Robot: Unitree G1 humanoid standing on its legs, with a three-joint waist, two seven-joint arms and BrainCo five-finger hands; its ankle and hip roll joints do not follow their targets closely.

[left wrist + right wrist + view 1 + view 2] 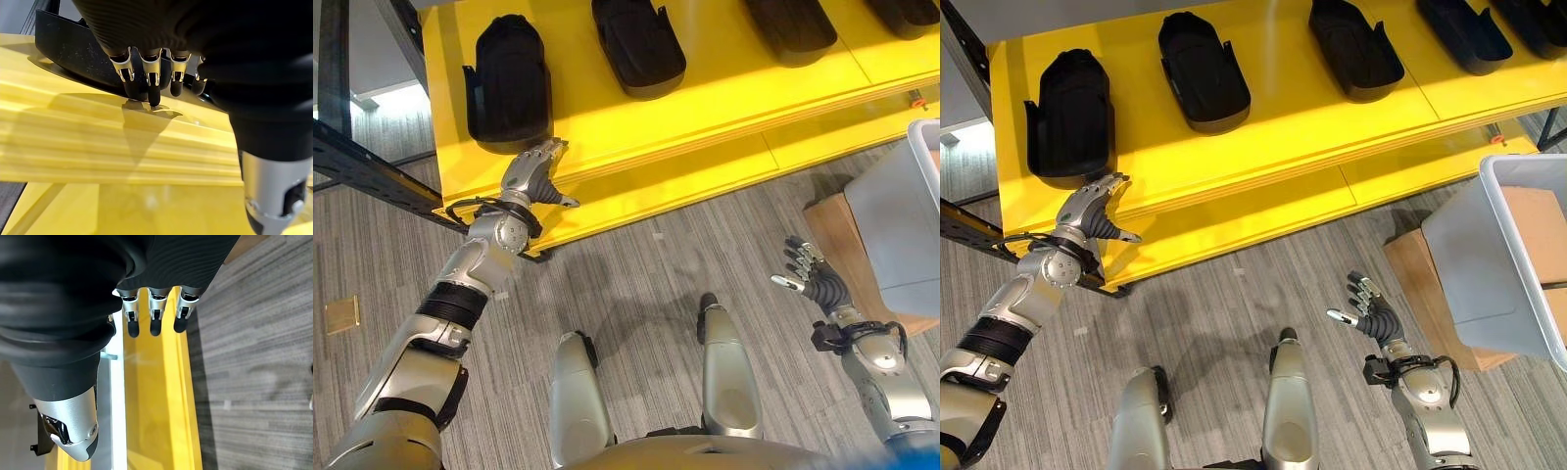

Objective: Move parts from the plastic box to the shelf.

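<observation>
Your right hand (1373,311) hangs low at the lower right of the frame, fingers spread loose and holding nothing, well apart from the grey plastic box (1489,264) that sits on a cardboard carton (1410,264) at the right edge. Up at the left, your left hand (536,174) is at the front lip of the yellow shelf (724,108), fingers relaxed and empty, dark tips just beside the nearest black part (509,83) and touching or nearly touching the shelf edge. That part lies on the shelf at upper left; more black parts (1203,70) line up to its right. What's inside the box you can't tell from here.

Watch the left hand as it leaves: lift it forward instead of back and those fingertips could nudge the placed part out of line or towards the edge. And swinging the right hand across, you could clip the box's near wall and tip it off the carton.
</observation>
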